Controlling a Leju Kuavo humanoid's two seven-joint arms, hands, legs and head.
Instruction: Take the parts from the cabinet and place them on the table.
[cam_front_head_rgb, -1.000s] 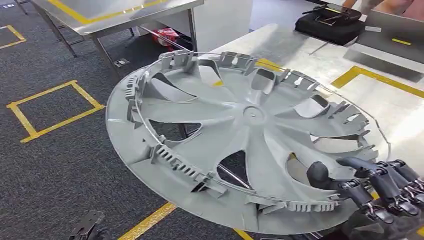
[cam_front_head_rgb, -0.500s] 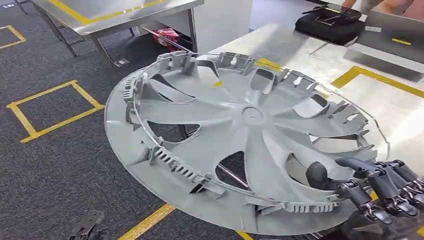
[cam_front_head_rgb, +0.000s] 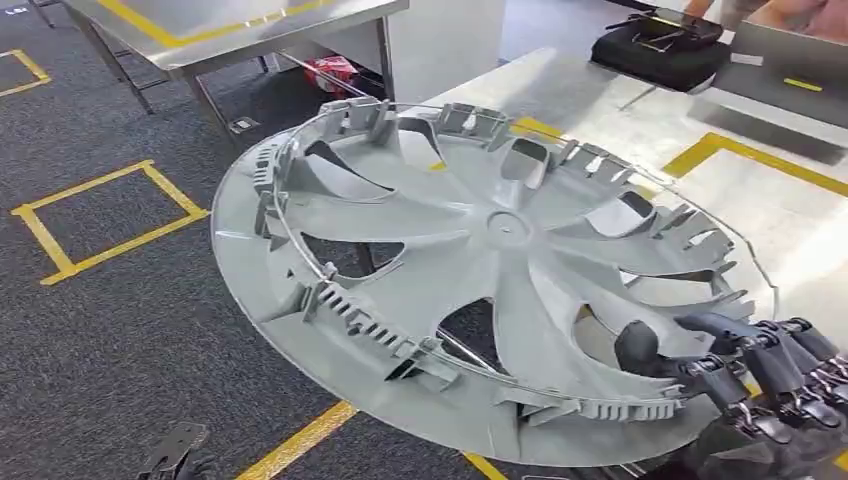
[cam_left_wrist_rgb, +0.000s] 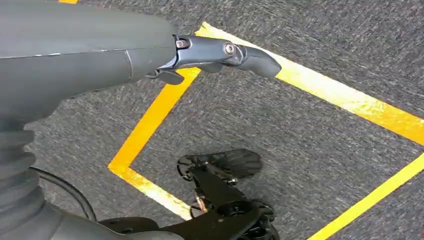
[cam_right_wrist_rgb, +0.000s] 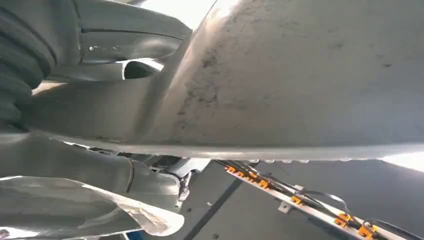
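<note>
Right hand, lower right in the head view: fingers clamped on the near rim of the grey wheel cover, thumb on its ribbed inner face. The cover tilts away from the hand, part over the steel desk, part over carpet. Left hand hangs empty, fingers extended. Beyond, a black case.

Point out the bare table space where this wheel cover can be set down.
The steel table is bare inside the yellow tape outline, beside the grey plastic wheel cover that the right hand grips. Its far end is crowded by the black case.
</note>
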